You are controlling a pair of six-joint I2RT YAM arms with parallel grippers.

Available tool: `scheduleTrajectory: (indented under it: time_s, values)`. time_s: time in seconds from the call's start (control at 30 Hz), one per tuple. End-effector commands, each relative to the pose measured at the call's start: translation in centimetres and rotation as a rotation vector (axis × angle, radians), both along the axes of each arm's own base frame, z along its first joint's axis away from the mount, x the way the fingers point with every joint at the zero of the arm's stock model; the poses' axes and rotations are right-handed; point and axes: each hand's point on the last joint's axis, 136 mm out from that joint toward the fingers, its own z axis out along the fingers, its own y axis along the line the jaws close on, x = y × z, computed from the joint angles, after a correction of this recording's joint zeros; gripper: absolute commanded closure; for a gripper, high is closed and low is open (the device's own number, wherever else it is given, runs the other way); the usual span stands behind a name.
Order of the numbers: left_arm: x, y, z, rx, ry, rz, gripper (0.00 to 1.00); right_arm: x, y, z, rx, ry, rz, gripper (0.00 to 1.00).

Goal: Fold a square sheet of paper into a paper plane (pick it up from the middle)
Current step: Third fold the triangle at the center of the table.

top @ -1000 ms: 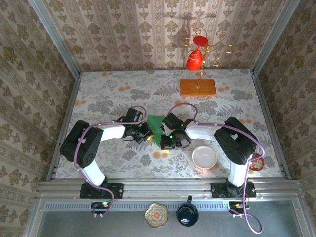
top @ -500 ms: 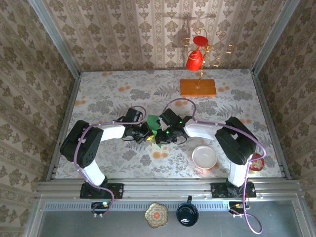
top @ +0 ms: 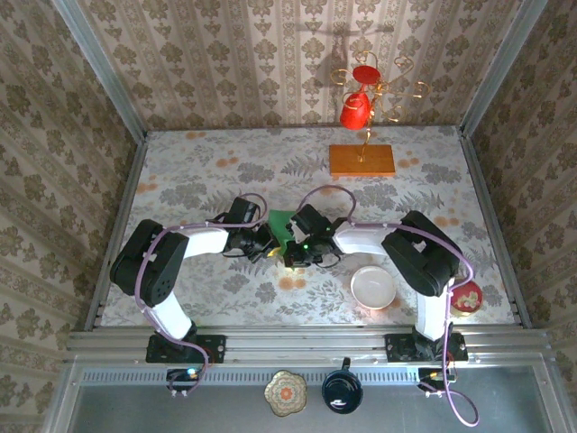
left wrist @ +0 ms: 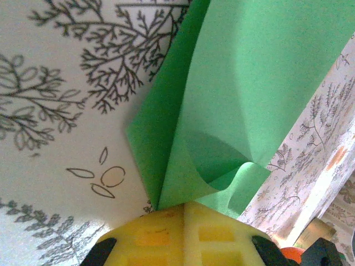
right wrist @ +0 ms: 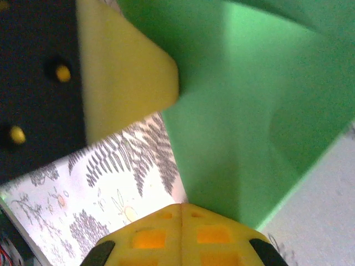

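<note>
The square sheet of paper (top: pixel 281 222) is bright green and stands folded over itself just above the table's middle, held between the two arms. My left gripper (top: pixel 270 245) is shut on its lower edge; in the left wrist view the yellow fingertips (left wrist: pixel 184 204) pinch the sheet (left wrist: pixel 249 83), which curls beside them. My right gripper (top: pixel 294 253) is close beside the left one, and it is shut (right wrist: pixel 181 206) on another edge of the sheet (right wrist: pixel 249 127). The left gripper's yellow finger (right wrist: pixel 127 83) looms at the upper left of the right wrist view. The paper plane as a dart shape is out of view.
A white bowl (top: pixel 373 287) sits near the right arm's elbow. At the back stands an orange wooden slab (top: pixel 361 160) with a gold rack holding a red cup (top: pixel 355 110). A red item (top: pixel 468 296) lies at the right edge. Floral cloth (top: pixel 198 180) covers the table.
My right gripper has moved left towards the left gripper, and less of the green sheet shows between them. The left arm has stayed put.
</note>
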Motion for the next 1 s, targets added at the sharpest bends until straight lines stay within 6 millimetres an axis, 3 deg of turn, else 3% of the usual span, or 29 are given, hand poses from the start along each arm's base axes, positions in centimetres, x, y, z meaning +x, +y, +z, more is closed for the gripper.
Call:
scheduleTrajectory:
  time_s: [0.0,0.13,0.27,0.37,0.63,0.83,0.97]
  values:
    - [-3.4,4.5,-5.6,0.216,0.153,0.041,0.97,-5.3,-4.5,-3.2,-0.126,0.146,0.019,0.98]
    - [-3.1,4.2,-5.4,0.205,0.146,0.037,0.97,-5.4,-4.3,-1.5,-0.044,0.115,0.007,0.97]
    - [-2.8,3.6,-5.0,0.189,0.136,0.028,0.96,-3.2,-2.2,2.5,0.066,0.007,0.007,0.96]
    - [-2.8,3.5,-4.8,0.186,0.131,0.024,0.96,-1.1,-1.0,4.0,0.089,-0.061,-0.014,0.95]
    - [-2.7,3.1,-4.2,0.171,0.118,0.017,0.96,2.4,-0.3,1.4,-0.029,-0.051,-0.083,0.98]
    - [-2.0,2.4,-3.1,0.136,0.081,0.003,0.96,2.0,-1.0,-0.5,-0.087,-0.013,-0.076,0.99]
    - [-0.6,1.0,-0.9,0.081,-0.015,-0.049,0.95,1.3,-2.0,-2.0,-0.147,0.024,-0.076,1.00]
